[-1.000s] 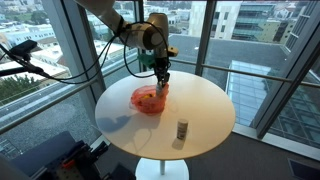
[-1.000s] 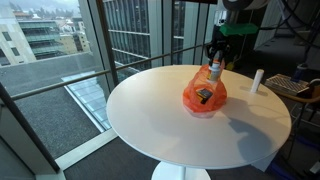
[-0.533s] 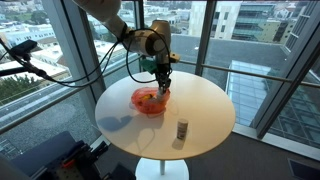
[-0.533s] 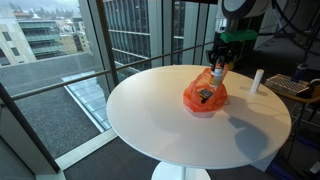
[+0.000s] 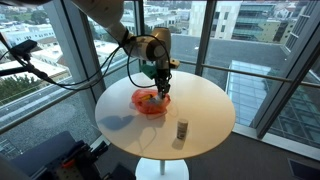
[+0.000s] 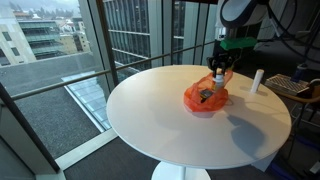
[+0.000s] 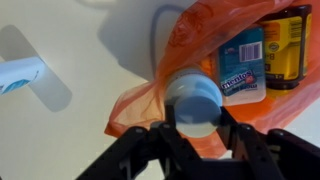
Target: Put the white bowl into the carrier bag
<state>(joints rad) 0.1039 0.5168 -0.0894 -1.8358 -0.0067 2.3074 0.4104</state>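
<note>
My gripper [image 7: 196, 118] is shut on a small white bowl [image 7: 192, 95], seen from above as a pale round disc, and holds it over the mouth of the orange carrier bag [image 7: 180, 45]. In both exterior views the gripper [image 5: 163, 88] [image 6: 217, 79] hangs right above the bag [image 5: 149, 102] [image 6: 204, 97] on the round white table [image 5: 200, 115] [image 6: 190, 135]. Inside the bag I see a blue-and-white packet [image 7: 243, 65] and a dark and yellow packet [image 7: 286, 45].
A small white bottle stands upright on the table near its edge [image 5: 181, 130] [image 6: 256, 80] and shows at the left edge of the wrist view [image 7: 20, 73]. Glass walls surround the table. A desk with equipment [image 6: 295, 88] stands close by.
The gripper with the bowl has moved a little lower and sideways, closer to the mouth of the orange bag. The bag and the standing bottle have not moved.
</note>
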